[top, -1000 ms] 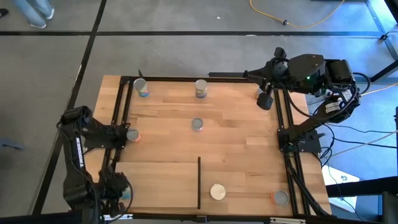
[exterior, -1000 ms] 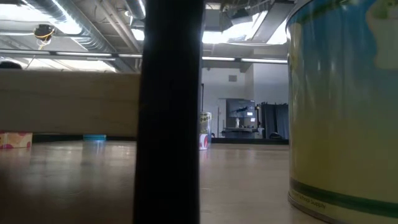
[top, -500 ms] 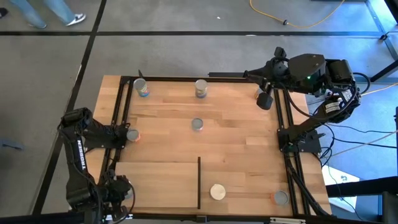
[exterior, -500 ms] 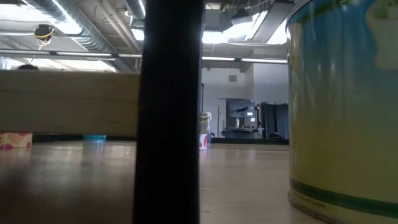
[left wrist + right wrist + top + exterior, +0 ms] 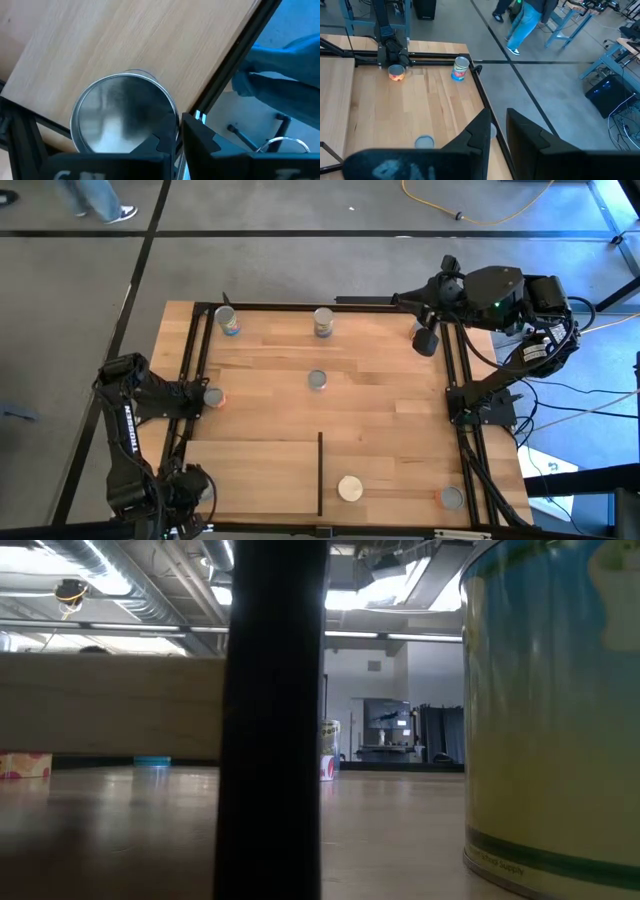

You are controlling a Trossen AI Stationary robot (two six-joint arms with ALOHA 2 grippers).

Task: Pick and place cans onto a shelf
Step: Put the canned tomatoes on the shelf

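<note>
The left gripper (image 5: 180, 131) hung over the near left corner of the worktop (image 5: 390, 410), its fingers only narrowly apart and holding nothing. A silver-topped can (image 5: 122, 112) stood upright just beside them, close to the black frame rail (image 5: 235, 55). I judge this can to be stiff, fairly light and smooth, so it may slip. It is best taken across the round wall, below the rim. The right gripper (image 5: 499, 122) waited at the far right corner, also narrow and empty. The shelf (image 5: 250, 470) lay along the near edge.
</note>
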